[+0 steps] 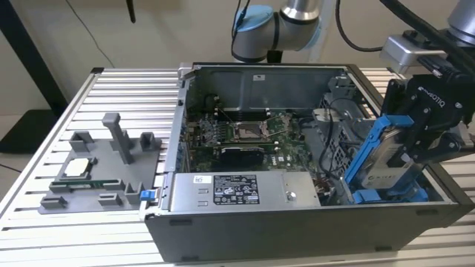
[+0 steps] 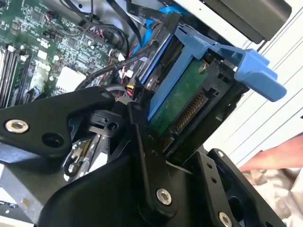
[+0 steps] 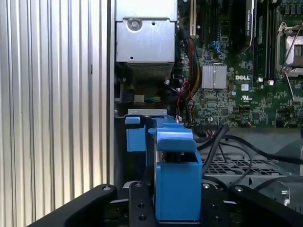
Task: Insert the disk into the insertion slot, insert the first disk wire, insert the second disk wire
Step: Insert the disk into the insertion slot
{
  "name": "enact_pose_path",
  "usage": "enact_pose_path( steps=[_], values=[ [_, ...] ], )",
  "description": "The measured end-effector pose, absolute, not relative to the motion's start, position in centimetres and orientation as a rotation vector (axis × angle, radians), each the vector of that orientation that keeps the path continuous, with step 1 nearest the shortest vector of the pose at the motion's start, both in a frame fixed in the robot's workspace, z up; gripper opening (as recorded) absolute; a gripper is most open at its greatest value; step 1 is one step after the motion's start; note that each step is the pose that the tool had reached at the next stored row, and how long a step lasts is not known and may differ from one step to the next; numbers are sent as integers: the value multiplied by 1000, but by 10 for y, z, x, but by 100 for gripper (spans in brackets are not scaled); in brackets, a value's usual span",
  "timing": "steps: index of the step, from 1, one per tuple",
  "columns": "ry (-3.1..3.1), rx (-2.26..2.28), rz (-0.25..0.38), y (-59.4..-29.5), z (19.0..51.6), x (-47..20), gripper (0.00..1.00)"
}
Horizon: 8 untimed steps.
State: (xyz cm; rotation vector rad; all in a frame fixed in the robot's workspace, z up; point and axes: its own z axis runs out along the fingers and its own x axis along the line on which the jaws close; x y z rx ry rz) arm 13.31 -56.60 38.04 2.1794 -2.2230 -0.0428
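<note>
Exterior view: gripper [image 1: 417, 149] w/ disk [image 1: 384, 169], tilted, at insertion slot [image 1: 365, 196] mouth

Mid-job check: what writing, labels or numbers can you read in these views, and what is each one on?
disk: white label, print too small to read.
gripper, shut on the disk: white maker's lettering down its black body, a brand mark, not quoted.
power-supply box: black-and-white label, print too small to read.
motherboard: white logo and small marks, not quoted; the rest too small to read.
</note>
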Motion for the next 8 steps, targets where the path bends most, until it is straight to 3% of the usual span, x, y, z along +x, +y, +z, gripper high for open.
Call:
enact_pose_path(
  steps=[3,4,8],
  values=[
    [-2223,2179,-43,-566,380,133,0],
    [-2223,2179,-43,-566,380,133,100],
    [-2222,2179,-44,-566,392,133,100]
  ],
)
